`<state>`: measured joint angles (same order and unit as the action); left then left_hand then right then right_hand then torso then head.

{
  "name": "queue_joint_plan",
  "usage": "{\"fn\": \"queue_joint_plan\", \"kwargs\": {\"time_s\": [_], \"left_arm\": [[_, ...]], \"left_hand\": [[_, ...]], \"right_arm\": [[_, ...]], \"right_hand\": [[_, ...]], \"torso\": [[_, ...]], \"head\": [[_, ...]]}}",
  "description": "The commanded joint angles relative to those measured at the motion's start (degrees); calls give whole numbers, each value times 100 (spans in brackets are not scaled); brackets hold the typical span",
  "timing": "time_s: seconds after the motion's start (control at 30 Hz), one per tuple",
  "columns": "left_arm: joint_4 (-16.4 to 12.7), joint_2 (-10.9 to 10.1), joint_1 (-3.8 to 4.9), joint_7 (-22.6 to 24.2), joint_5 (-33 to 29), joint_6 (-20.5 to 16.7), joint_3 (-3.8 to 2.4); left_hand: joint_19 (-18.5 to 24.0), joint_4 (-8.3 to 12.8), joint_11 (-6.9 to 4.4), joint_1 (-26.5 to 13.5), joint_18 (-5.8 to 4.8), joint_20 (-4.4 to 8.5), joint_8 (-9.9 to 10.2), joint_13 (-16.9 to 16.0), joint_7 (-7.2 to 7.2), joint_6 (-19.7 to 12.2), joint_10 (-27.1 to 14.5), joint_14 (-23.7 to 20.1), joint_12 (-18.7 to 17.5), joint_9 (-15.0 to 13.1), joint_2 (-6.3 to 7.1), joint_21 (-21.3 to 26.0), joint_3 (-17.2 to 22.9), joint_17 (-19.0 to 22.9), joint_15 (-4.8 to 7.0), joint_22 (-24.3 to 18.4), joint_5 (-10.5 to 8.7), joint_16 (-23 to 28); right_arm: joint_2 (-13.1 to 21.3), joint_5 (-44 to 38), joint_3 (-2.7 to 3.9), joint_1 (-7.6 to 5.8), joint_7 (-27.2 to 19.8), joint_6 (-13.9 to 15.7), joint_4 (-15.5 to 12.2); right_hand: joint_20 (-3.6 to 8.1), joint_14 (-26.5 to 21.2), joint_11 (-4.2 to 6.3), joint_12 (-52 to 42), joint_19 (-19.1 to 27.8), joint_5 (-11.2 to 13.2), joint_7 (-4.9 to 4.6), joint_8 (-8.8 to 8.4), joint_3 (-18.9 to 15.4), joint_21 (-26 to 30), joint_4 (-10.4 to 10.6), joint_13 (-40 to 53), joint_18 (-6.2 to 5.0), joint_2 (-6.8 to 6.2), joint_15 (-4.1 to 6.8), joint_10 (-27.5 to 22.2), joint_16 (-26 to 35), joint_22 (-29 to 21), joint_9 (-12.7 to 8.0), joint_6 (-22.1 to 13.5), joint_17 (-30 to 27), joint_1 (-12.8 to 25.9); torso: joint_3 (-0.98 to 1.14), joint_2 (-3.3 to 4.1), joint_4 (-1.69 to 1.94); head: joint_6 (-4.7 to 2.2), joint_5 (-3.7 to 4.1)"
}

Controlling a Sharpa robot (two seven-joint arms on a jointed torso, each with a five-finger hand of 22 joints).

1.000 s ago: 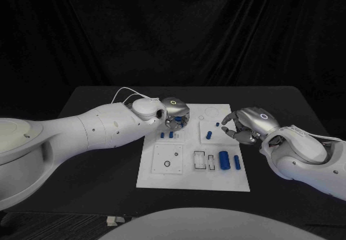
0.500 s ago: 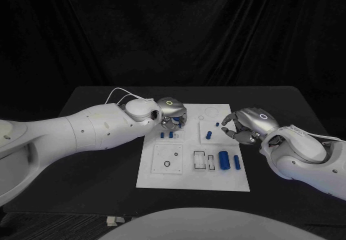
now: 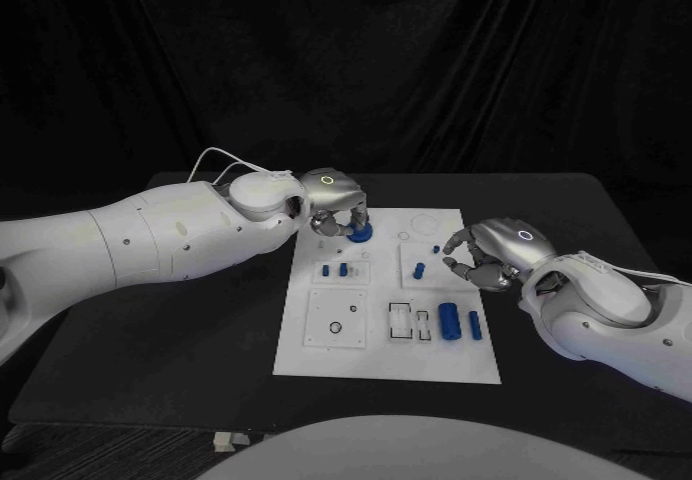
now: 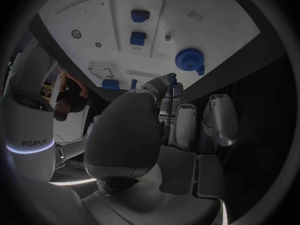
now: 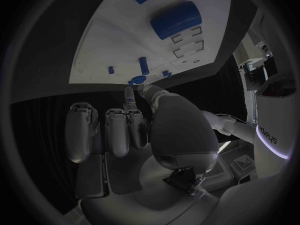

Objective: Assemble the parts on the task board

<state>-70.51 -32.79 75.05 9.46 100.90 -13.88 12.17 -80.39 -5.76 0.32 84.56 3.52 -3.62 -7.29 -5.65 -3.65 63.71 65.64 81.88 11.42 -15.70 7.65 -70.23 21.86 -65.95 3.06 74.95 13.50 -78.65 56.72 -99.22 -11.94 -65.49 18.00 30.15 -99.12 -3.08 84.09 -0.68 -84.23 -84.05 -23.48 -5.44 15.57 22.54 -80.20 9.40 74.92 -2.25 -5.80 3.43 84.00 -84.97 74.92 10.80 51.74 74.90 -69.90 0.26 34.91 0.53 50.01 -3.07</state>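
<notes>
Near the task board's [image 3: 387, 360] far-left corner, left hand [image 3: 335, 205] hovers.

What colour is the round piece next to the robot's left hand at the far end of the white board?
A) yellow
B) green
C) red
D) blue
D: in the head view the round piece at the fingers of the left hand is blue, sitting at the far end of the white task board; the left wrist view shows it blue too.
</notes>
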Motion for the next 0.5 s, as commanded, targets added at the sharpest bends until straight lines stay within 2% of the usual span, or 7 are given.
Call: {"fn": "queue_joint_plan", "kwargs": {"time_s": [0.03,0.2,0.5], "left_arm": [[-40,-26,24,39,8,159,-4],[-40,-99,6,51,8,249,-2],[-42,-217,-119,26,8,256,0]], "left_hand": [[-41,3,-2,-61,60,5,49,22,27,13,61,-3,-69,12,25,21,50,26,5,954,-78,44],[-36,6,-2,-71,62,8,65,35,28,4,75,-9,-99,16,31,35,63,47,7,951,-120,55],[-30,11,-1,-76,64,10,79,37,28,-4,117,-16,-107,20,32,49,75,66,8,949,-150,66]], "right_arm": [[0,59,3,16,-13,-42,-6],[3,67,3,19,0,-21,-3],[1,70,3,20,15,-6,2]], "right_hand": [[42,335,29,20,-184,-21,10,-25,38,17,-9,794,-22,6,12,284,27,1179,-8,43,46,-45],[42,335,28,19,-183,-21,9,-26,39,18,-10,796,-22,6,12,285,26,1179,-8,42,50,-47],[42,335,28,19,-183,-21,9,-26,39,18,-10,796,-22,6,12,285,26,1179,-8,42,50,-47]], "torso": [[2,4,-1],[6,-2,5],[1,25,-5]], "head": [[-1,5],[-1,19],[-1,4]]}}
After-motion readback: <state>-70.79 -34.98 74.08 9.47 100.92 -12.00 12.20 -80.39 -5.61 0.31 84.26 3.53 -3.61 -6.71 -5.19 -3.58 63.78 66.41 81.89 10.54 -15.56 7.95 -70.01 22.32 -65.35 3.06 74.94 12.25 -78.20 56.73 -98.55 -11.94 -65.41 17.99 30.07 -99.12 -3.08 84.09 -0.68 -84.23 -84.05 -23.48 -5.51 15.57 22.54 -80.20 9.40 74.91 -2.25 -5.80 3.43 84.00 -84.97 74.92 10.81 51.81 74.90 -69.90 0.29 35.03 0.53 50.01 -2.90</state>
